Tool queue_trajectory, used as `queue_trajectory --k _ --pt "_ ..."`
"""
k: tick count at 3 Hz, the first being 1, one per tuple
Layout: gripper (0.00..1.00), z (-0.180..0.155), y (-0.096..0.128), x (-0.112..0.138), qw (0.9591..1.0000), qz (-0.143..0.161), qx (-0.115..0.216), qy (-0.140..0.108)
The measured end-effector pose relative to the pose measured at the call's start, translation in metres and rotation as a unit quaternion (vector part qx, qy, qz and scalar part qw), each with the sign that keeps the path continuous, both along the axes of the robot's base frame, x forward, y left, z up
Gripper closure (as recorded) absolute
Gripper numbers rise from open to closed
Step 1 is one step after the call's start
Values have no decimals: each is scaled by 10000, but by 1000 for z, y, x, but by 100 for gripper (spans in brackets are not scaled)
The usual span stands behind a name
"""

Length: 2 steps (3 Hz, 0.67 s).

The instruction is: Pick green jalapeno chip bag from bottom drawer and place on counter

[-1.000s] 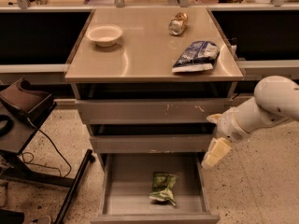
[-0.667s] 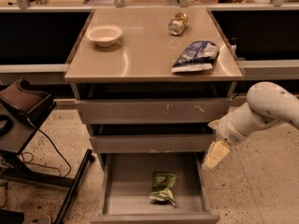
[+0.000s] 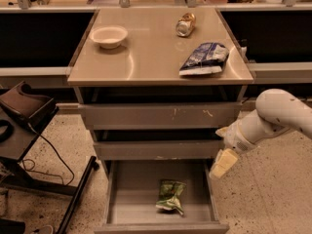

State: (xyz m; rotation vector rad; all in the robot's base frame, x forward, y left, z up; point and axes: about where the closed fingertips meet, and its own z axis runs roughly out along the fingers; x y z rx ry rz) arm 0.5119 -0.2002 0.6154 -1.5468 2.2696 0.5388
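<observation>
Side stand (image 3: 22, 106): dark, at the left edge, beside the grey cabinet; a black cable (image 3: 53, 150) hangs below it.
Bowl (image 3: 109, 35): pale, upright, on the back left part of the worktop.
Worktop (image 3: 146, 62): glossy tan top of the cabinet, carrying 3 things.
Can (image 3: 185, 23): lying on its side toward the back, right of the middle.
Blue-and-white chip bag (image 3: 204, 58): flat near the right edge, in front of the can.
Upper drawers (image 3: 156, 116): 2 grey fronts stacked under the worktop.
Bottom drawer (image 3: 161, 227): pulled out toward the camera, its tray open to view.
Green jalapeno chip bag (image 3: 170, 196): crinkled, lying on the floor of the bottom drawer, a little right of the middle and toward the front, touching neither side wall.
Claw (image 3: 222, 165): pale yellow, angled down and left, at the bottom drawer's right wall near its back, below the second drawer's front, apart from the green bag; it is wide open.
Arm (image 3: 278, 116): white, reaching in from the right edge.
</observation>
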Motion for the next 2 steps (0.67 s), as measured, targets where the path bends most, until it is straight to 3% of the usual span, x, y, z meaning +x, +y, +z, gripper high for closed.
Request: queue_trajectory --k 1,2 --pt "0 -66 40 -3 9987 -21 449 243" --pt "0 -163 80 -7 9942 -429 819 549"
